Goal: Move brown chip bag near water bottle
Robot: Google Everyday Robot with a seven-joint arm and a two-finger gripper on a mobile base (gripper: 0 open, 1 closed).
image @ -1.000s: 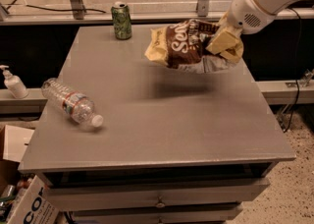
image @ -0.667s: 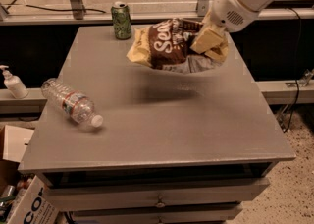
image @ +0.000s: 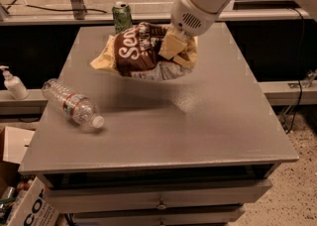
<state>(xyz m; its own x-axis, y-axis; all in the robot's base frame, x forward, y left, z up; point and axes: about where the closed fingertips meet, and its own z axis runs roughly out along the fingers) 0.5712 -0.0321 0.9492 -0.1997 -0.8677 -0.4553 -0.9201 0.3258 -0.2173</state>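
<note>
Pinching the right-hand end of the brown chip bag (image: 134, 50), the gripper (image: 177, 51) hangs over the far-middle part of the table (image: 223, 121), its pale fingers (image: 171, 45) pressed onto the crinkled foil w/ the bag's bulk sticking out to the camera-left of the tool. A soft shadow on the tabletop just below and nearer than the tool suggests the bag is lifted clear of the surface, not dragging. Step in hand, by my read: carry phase, grasp done, placement not yet done. The water bottle (image: 72, 103) lies on its side well down-left of the gripper, toward the near-left table edge, cap end pointing toward the table's middle. Next move calls for travel left and toward the camera, then a descent and release just beside the bottle w/o nudging it, since a bottle on its side will likely roll. Other items: green soda can (image: 121, 17) upright just beyond the bag's left end, close enough to clip if the arm swings back; small white pump bottle (image: 14, 84) off the table, far left of the tool. Path btw. bag and bottle looks free of obstacles.
</note>
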